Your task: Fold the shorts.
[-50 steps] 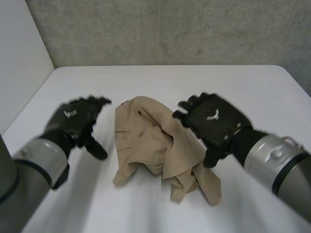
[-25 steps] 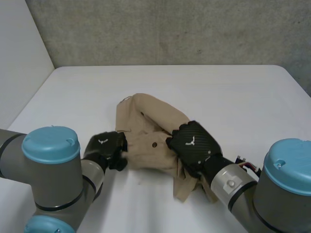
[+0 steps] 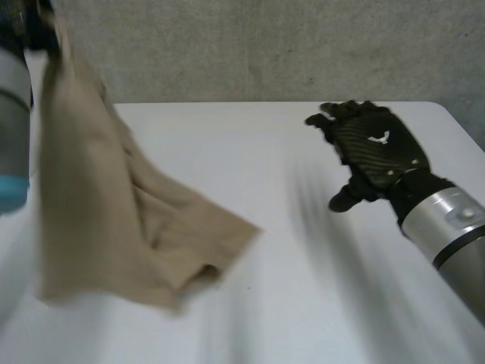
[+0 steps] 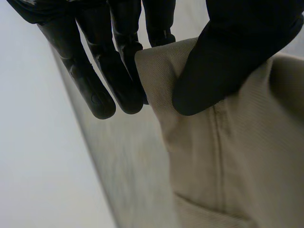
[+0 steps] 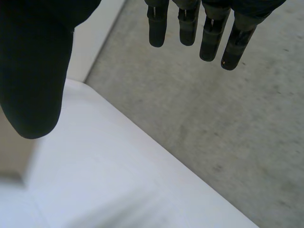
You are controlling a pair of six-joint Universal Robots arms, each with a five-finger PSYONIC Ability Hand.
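Left hand (image 4: 237,47) pinches the shorts (image 3: 114,220) by an edge, hanging lengthwise downward; right hand (image 3: 375,148) splayed, empty

One pair of shorts (image 3: 129,227) is shown, and one table (image 3: 303,250) is counted in the head view. Two hands are counted, namely one left hand (image 4: 80,71) and one right hand (image 3: 375,152). Two arms are likewise counted, one left arm (image 3: 11,91) and one right arm (image 3: 447,227), and one wall (image 3: 265,45) is seen behind the single table.
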